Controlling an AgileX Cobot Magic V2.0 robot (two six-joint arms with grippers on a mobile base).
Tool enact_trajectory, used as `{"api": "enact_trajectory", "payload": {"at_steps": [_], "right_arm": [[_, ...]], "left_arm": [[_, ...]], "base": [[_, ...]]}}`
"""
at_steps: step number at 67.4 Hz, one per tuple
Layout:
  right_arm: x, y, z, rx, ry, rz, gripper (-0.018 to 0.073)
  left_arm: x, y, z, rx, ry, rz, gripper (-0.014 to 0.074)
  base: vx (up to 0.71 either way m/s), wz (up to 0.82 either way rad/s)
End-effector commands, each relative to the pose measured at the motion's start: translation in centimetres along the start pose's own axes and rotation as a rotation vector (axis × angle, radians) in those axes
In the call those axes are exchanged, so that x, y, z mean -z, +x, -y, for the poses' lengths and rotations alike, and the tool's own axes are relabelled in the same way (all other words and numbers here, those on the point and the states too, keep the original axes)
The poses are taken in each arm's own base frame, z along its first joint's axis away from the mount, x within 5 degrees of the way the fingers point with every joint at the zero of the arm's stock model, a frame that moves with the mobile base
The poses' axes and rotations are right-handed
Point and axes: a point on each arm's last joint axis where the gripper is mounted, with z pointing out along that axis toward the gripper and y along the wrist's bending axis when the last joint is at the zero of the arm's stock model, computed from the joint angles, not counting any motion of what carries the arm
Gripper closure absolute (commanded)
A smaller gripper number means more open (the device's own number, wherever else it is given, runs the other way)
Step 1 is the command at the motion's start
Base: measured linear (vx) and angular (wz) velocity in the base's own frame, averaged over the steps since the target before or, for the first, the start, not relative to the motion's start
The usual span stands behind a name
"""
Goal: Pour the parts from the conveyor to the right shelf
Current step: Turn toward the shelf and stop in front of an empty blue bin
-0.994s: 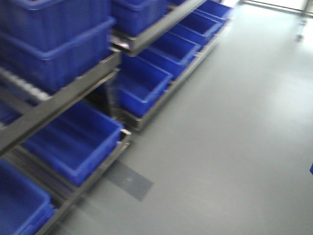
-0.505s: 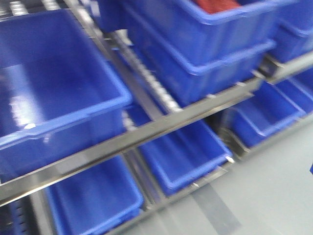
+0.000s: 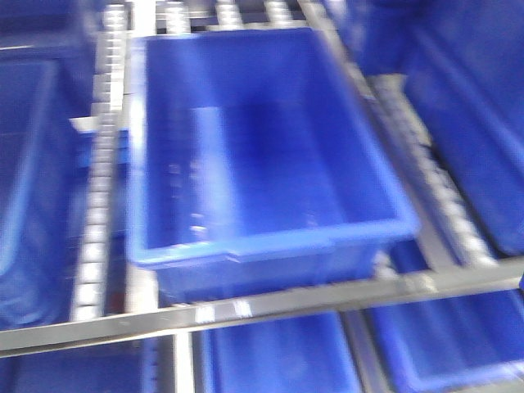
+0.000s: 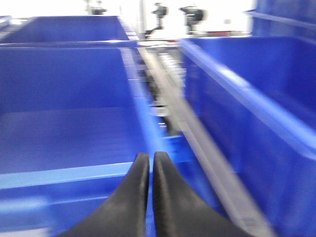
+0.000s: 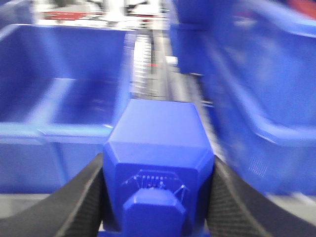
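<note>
Several bins [image 3: 270, 246] line the shelf [image 3: 278, 301]; right pincer [image 5: 157, 170] clamps a small container, left pincer [image 4: 150, 160] together.

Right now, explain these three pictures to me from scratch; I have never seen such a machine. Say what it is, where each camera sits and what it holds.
This is a robot with two arms on a rolling base. Each arm ends in a gripper, a two-fingered clamp, with a camera behind it.

The front view looks down from the robot's body at a steel shelf. A large blue bin rests there on tracks of small rollers. Nothing shows inside it, though the picture is blurred.

The left wrist view shows the left gripper shut with nothing in it, and the shelf ahead.

The right wrist view shows the right gripper shut on a small blue container, again with the shelf ahead.
</note>
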Motion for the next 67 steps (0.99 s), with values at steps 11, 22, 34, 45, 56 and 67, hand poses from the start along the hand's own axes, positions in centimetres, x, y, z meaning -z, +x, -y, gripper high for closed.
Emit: {"api": "enact_trajectory", "payload": {"at_steps": [11, 22, 34, 45, 56, 67], "right_arm": [[0.22, -1.52, 0.22, 0.003, 0.023, 0.089, 0.0512], [0.22, -1.52, 0.22, 0.003, 0.023, 0.089, 0.0512], [0.22, -1.52, 0.22, 0.003, 0.023, 0.089, 0.0512], [0.22, -1.52, 0.22, 0.003, 0.023, 0.089, 0.0512], [0.22, -1.52, 0.22, 0.003, 0.023, 0.089, 0.0512], [0.22, -1.52, 0.22, 0.003, 0.023, 0.089, 0.0512]], "left_arm": [[0.21, -1.57, 0.04, 0.014, 0.005, 0.103, 0.0603], [0.21, -1.57, 0.04, 0.014, 0.005, 0.103, 0.0603], [0.21, -1.57, 0.04, 0.014, 0.005, 0.103, 0.0603], [0.21, -1.57, 0.04, 0.014, 0.005, 0.103, 0.0603], [0.21, -1.57, 0.04, 0.014, 0.005, 0.103, 0.0603], [0.21, -1.57, 0.04, 0.014, 0.005, 0.103, 0.0603]], "base": [[0.15, 0.57], [0.15, 0.39], [0.15, 0.11], [0.15, -0.07], [0.14, -0.1], [0.12, -0.07]]}}
